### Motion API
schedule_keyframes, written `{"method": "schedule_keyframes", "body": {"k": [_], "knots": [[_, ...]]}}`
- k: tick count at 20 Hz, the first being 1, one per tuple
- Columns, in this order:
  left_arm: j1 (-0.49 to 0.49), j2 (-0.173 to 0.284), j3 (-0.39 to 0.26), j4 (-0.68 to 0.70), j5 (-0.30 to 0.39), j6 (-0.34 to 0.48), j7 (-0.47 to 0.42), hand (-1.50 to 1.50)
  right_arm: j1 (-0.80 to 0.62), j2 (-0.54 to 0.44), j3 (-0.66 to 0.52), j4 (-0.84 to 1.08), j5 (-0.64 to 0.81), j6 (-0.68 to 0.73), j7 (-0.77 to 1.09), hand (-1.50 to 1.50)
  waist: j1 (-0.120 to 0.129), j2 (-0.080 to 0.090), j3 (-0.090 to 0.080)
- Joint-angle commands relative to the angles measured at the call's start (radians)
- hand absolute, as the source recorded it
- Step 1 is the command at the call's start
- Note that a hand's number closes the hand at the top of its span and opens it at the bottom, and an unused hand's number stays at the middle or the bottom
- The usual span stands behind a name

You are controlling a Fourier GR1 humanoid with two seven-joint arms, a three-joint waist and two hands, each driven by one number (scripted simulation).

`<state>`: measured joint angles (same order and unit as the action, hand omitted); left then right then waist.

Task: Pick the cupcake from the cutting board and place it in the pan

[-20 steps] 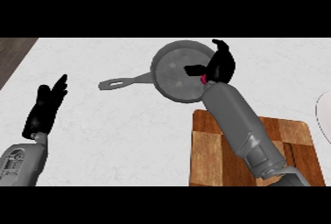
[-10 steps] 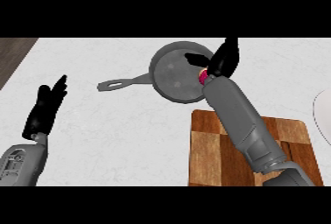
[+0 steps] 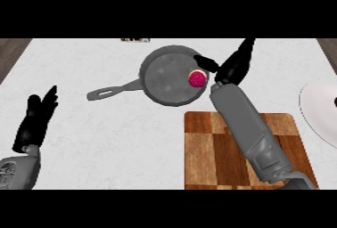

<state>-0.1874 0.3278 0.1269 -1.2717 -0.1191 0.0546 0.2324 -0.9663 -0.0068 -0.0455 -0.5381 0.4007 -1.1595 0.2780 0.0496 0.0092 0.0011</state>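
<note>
A cupcake (image 3: 197, 79) with pink frosting lies inside the grey pan (image 3: 168, 73), near its right rim. My right hand (image 3: 233, 64) hovers just right of the pan with straight fingers pointing up and the thumb spread toward the cupcake, holding nothing. The wooden cutting board (image 3: 207, 151) sits at the lower right, partly covered by my right forearm, with nothing visible on it. At the far left, my left hand (image 3: 38, 118) rests open with fingers up.
The pan's handle (image 3: 112, 90) sticks out to the lower left. A white plate (image 3: 319, 111) lies at the right edge. A small dark object (image 3: 134, 40) sits at the counter's far edge.
My right hand has opened and pulled away to the right, leaving the cupcake lying in the pan. The left hand has stayed still.
</note>
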Motion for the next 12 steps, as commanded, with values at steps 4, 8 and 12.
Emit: {"method": "schedule_keyframes", "body": {"k": [4, 8, 12], "knots": [[0.101, 0.022, 0.043, -0.061, 0.014, 0.004, 0.007, 0.00, 0.246, 0.006, 0.156, -0.284, 0.011, -0.067, 0.065, -1.50, -0.075, -0.030, -0.002], [0.132, 0.050, 0.087, -0.045, 0.047, -0.023, -0.005, 0.00, 0.436, -0.002, 0.192, -0.511, 0.063, 0.009, 0.089, -1.50, -0.101, -0.035, -0.003], [0.118, 0.018, 0.062, -0.082, 0.026, 0.004, 0.014, 0.00, 0.622, -0.054, 0.265, -0.757, 0.129, 0.087, 0.193, -1.50, -0.095, -0.029, -0.003]]}}
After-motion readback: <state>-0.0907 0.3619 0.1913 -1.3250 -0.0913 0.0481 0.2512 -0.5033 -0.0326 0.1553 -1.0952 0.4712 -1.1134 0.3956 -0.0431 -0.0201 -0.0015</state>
